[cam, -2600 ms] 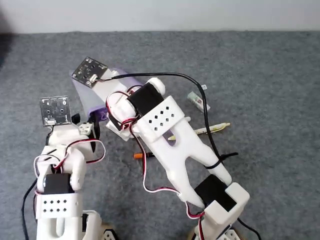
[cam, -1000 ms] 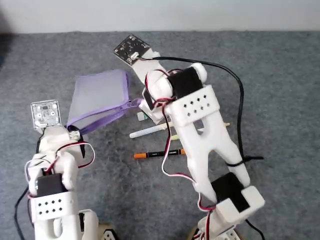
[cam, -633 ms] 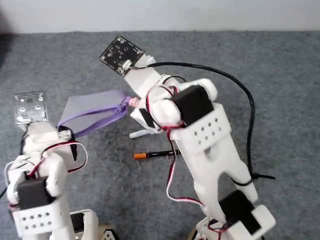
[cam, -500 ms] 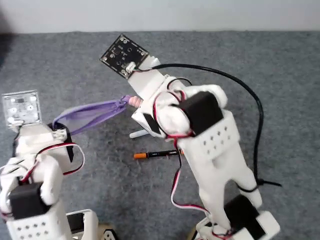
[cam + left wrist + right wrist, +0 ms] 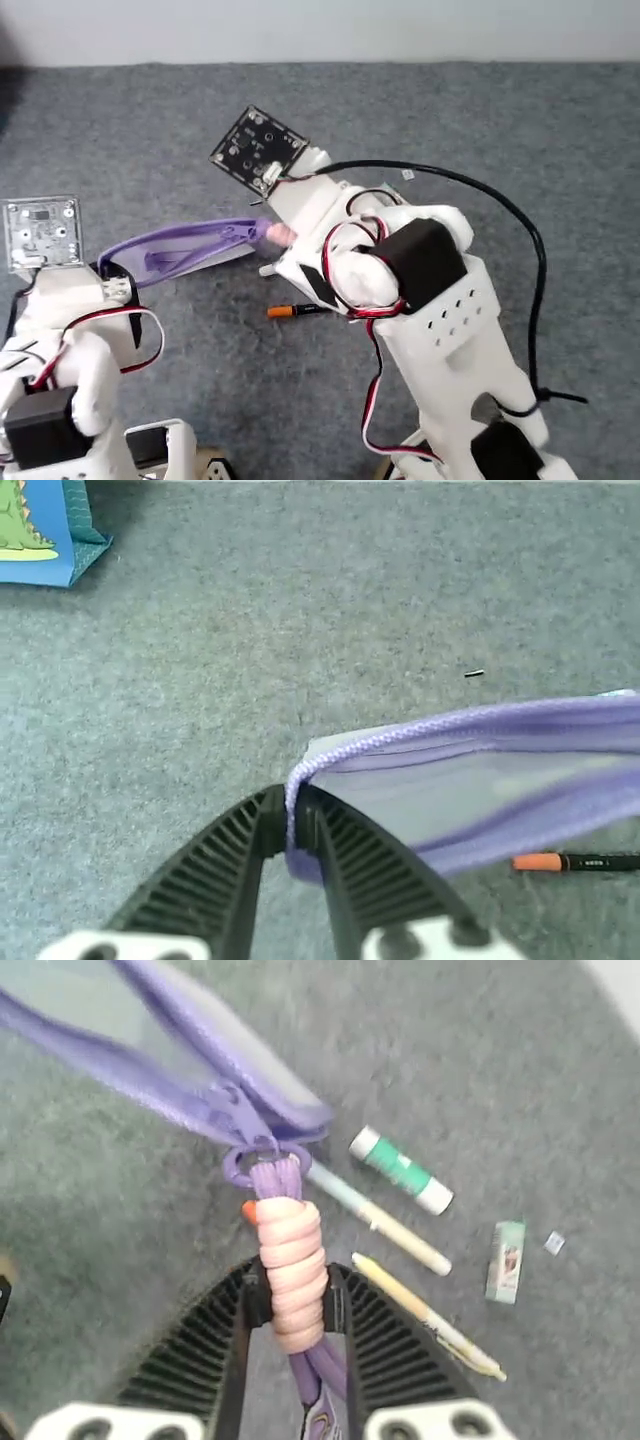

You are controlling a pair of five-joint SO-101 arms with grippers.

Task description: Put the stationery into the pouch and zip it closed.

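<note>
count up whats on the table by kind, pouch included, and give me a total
pens: 3 (orange-capped pen, white pen, cream pen)
glue stick: 1
small green block, perhaps an eraser: 1
pouch: 1
total: 6

Grey felt table cover (image 5: 560, 200); blue dinosaur-print box (image 5: 42, 535) resting on it; white wall (image 5: 320, 30) behind.

The purple pouch (image 5: 180, 250) hangs stretched between both pairs of fingers. The left fingers (image 5: 210, 865) pinch one corner, and the right fingers (image 5: 205, 1352) pinch its pink pull cord (image 5: 288, 1260). Beyond the right fingers, a glue stick (image 5: 400, 1170), a white pen (image 5: 375, 1218), a yellow pen (image 5: 425, 1315) and an eraser (image 5: 507, 1260) lie on the counter (image 5: 500, 1080).
</note>
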